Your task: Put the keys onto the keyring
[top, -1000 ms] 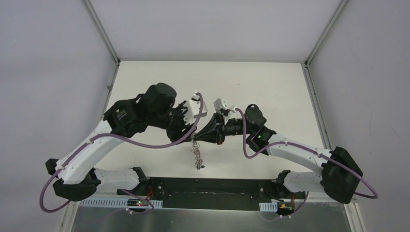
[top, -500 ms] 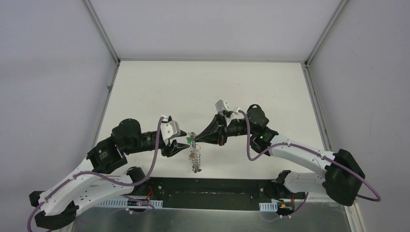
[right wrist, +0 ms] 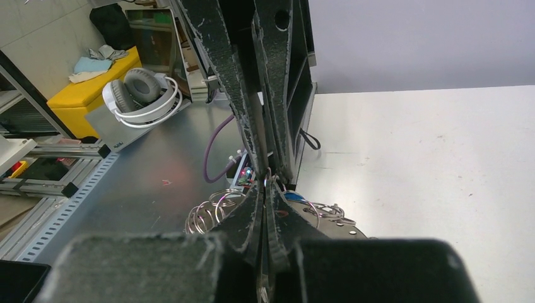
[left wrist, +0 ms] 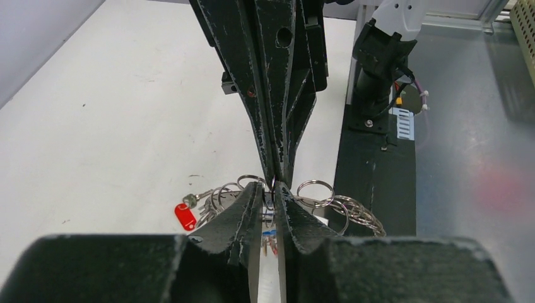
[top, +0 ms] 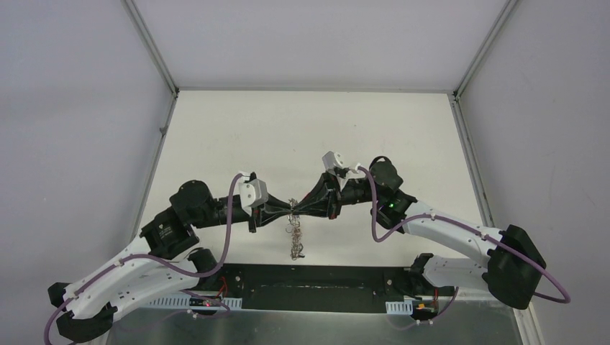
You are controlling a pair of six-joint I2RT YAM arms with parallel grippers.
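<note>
Keyring (top: 293,228) in right end effector (top: 301,210)

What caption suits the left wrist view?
Left gripper and right gripper meet tip to tip at keyring; red-tagged key at left.

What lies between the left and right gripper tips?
Only the keyring, trailing toward the near edge; the top view shows it best, and both wrist views agree.

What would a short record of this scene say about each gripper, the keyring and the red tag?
left gripper: tip to tip with the right one, fingers almost together at the keyring; grip unclear
right gripper: shut on the keyring
keyring: hangs below the meeting tips, with many small loops
red tag: at one side of the keyring, beside a silver key
</note>
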